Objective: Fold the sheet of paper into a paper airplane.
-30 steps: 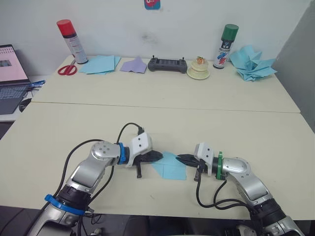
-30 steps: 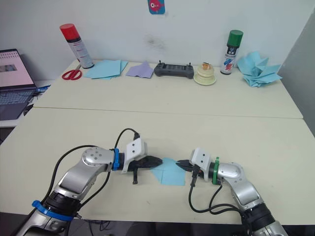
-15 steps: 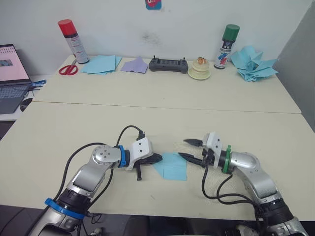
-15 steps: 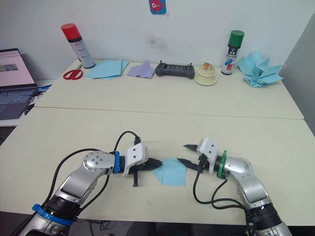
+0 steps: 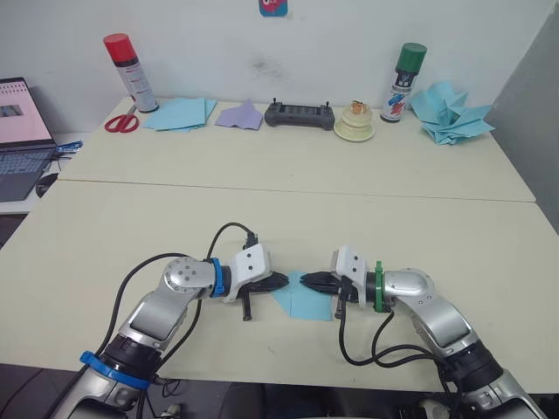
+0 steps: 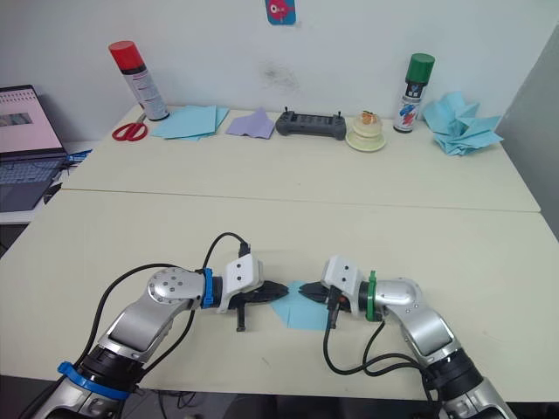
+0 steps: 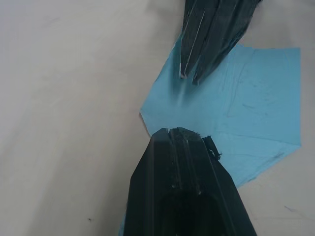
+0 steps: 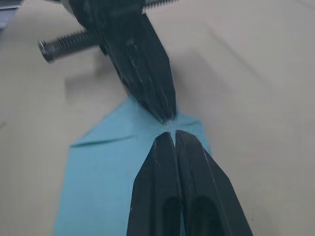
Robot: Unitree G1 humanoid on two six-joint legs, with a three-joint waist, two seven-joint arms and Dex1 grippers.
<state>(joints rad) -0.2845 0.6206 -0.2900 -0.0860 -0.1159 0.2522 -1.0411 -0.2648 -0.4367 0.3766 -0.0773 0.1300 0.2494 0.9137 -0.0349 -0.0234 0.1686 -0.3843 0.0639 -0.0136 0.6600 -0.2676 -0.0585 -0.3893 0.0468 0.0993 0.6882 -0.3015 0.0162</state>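
We see two cream tables set edge to edge; on the near one lies the sheet of paper, flat, light blue; along the far edge of the back table stand a red-capped spray can, red scissors, a stack of blue sheets, a lilac paper piece, a black controller, a small cream dish, a green-capped spray can and a heap of blue paper planes.

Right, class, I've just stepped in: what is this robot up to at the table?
The robot is working on a light blue paper lying flat on the near table. The left claw and right claw, both shut, meet tip to tip over the paper's far corner. The paper shows a folded flap but is no airplane yet.
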